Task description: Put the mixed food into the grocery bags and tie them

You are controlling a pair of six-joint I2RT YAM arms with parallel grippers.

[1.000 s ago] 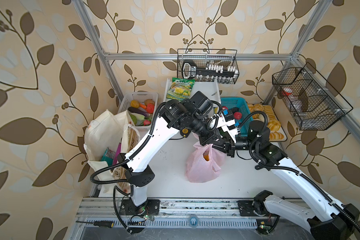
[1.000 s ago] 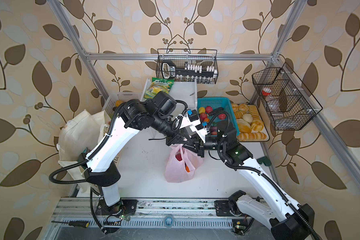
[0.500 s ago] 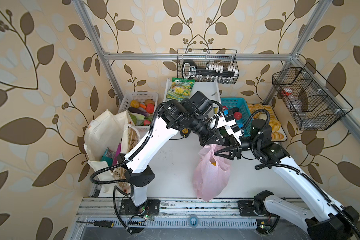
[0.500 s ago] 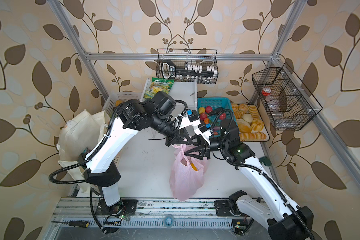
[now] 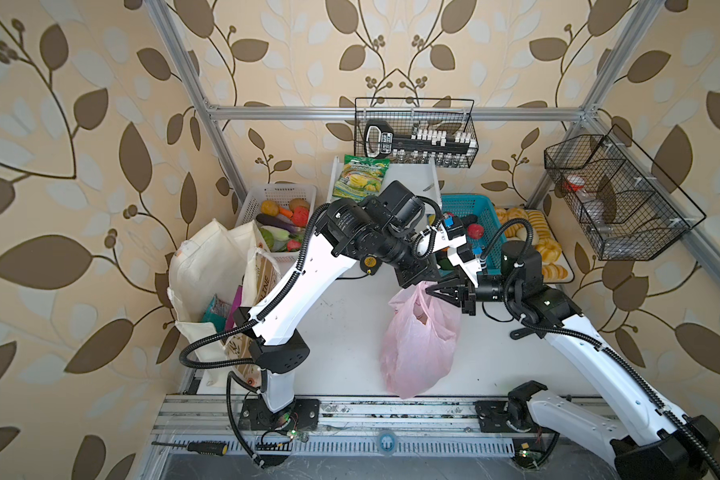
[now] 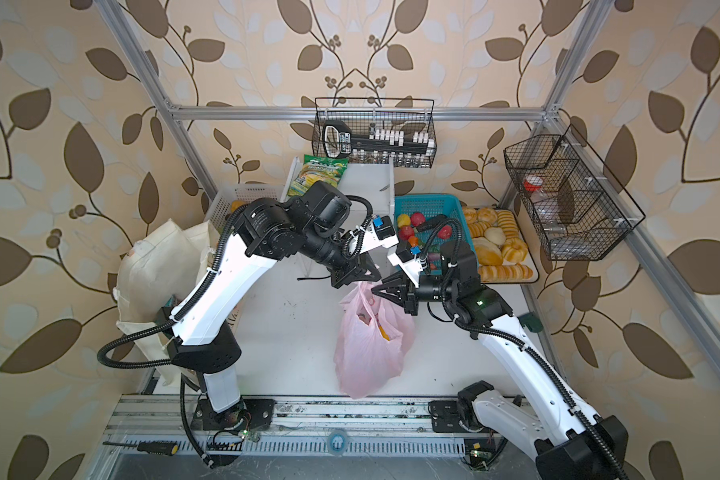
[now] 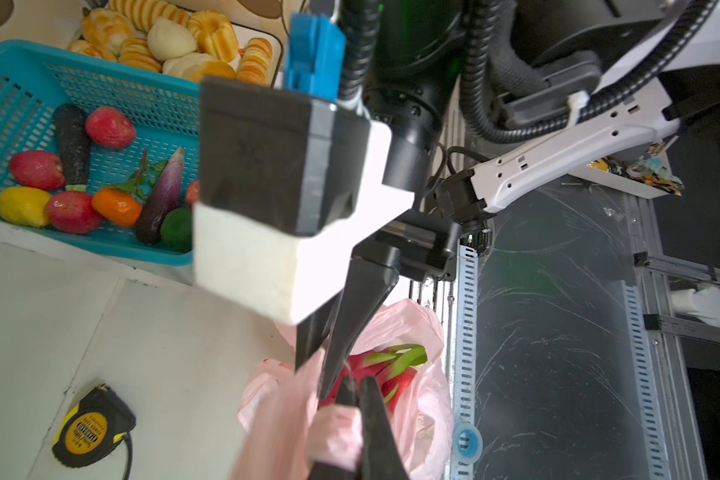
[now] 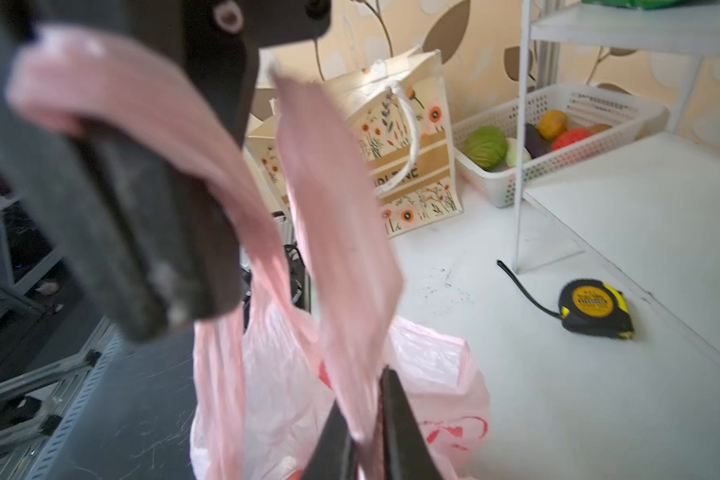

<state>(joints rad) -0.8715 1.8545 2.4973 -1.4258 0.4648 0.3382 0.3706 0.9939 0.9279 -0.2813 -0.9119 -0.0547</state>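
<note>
Left wrist view, left claw (image 7: 356,390) clamping pink bag (image 7: 275,415), dragon fruit (image 7: 398,384) inside

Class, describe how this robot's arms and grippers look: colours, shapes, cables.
The left arm and right arm have white shells, black joint housings and ribbed black cable conduit. The left gripper and right gripper have black tapered fingers; each wrist carries a black-and-white camera block with a blue clip.
</note>
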